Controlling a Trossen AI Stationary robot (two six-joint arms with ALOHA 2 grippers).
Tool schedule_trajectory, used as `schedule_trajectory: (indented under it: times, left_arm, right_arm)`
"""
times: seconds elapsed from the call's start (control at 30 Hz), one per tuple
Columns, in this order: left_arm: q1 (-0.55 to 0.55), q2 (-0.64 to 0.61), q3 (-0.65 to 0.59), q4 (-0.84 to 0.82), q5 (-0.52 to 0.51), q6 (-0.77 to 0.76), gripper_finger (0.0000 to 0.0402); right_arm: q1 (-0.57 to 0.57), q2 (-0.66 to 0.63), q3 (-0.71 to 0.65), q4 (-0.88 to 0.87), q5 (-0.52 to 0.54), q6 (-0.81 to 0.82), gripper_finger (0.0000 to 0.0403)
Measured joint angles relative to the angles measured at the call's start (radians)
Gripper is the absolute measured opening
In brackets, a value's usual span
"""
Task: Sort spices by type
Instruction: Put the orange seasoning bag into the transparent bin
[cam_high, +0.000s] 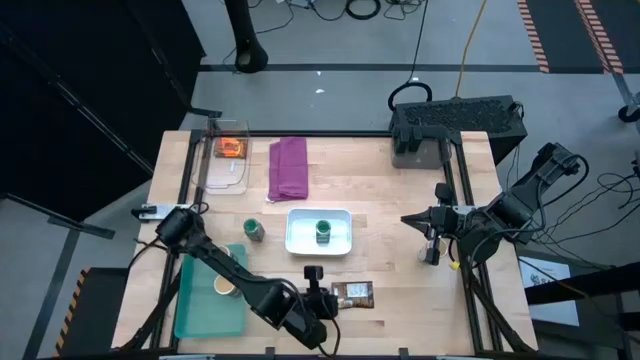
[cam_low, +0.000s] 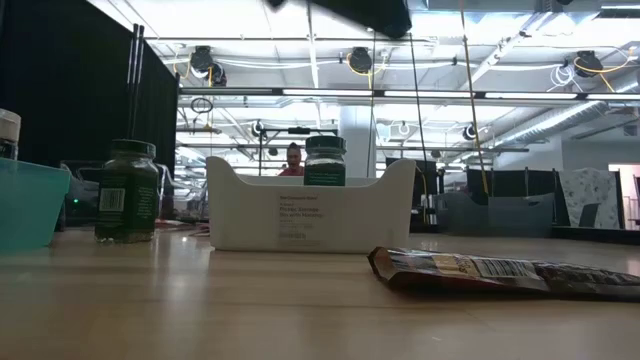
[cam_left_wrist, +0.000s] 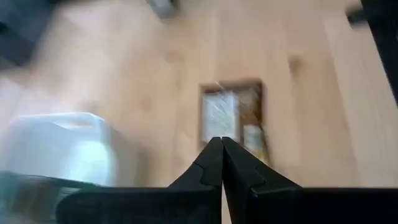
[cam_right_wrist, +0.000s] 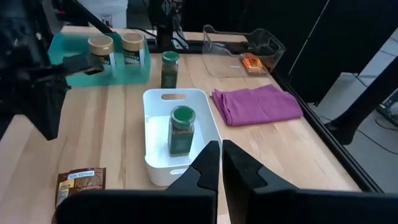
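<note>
A dark brown packet (cam_high: 352, 293) lies flat on the table near the front edge; it also shows in the low view (cam_low: 500, 272) and the left wrist view (cam_left_wrist: 233, 118). My left gripper (cam_high: 330, 298) is shut and empty, raised above the table just left of the packet (cam_left_wrist: 221, 142). One green-lidded jar (cam_high: 323, 231) stands in a white tray (cam_high: 300, 222). Another green-lidded jar (cam_high: 254, 230) stands on the table. Two tan-lidded jars (cam_right_wrist: 101, 50) stand in a teal tray (cam_high: 200, 300). An orange packet (cam_high: 232, 148) lies in a clear container. My right gripper (cam_high: 410, 220) is shut and empty at the table's right.
A folded purple cloth (cam_high: 289, 167) lies at the back, next to the clear container (cam_high: 225, 170). A black box (cam_high: 455, 120) stands at the back right corner. Bare wood lies between the white tray and my right gripper.
</note>
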Motion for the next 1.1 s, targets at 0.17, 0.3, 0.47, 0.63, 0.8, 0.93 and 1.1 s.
schedule_trajectory:
  times: [0.17, 0.3, 0.47, 0.63, 0.8, 0.93, 1.1]
  left_arm:
    - [-0.003, 0.045, 0.005, 0.034, 0.020, -0.068, 0.0035]
    - [-0.001, 0.058, 0.003, 0.062, 0.050, -0.080, 0.0078]
    - [0.002, 0.055, 0.003, 0.079, 0.065, -0.080, 0.0166]
    - [0.013, 0.085, 0.002, 0.158, 0.067, -0.005, 0.0259]
    - [0.028, 0.097, 0.002, 0.215, 0.077, 0.000, 0.0292]
    - [0.034, 0.103, 0.002, 0.243, 0.115, 0.002, 0.0294]
    - [0.032, 0.120, 0.003, 0.225, 0.108, 0.004, 0.0294]
  right_arm:
    - [0.000, 0.029, 0.000, -0.011, 0.000, 0.036, 0.0000]
    - [0.000, 0.046, 0.000, -0.012, -0.003, 0.050, 0.0000]
    - [0.000, 0.047, 0.000, -0.032, -0.009, 0.109, 0.0000]
    - [-0.001, 0.047, 0.000, -0.046, -0.009, 0.126, 0.0000]
    - [-0.001, 0.047, 0.000, -0.046, -0.010, 0.133, 0.0000]
    - [-0.001, 0.047, 0.000, -0.046, -0.010, 0.146, 0.0000]
    - [-0.006, 0.047, 0.000, -0.047, -0.011, 0.143, 0.0000]
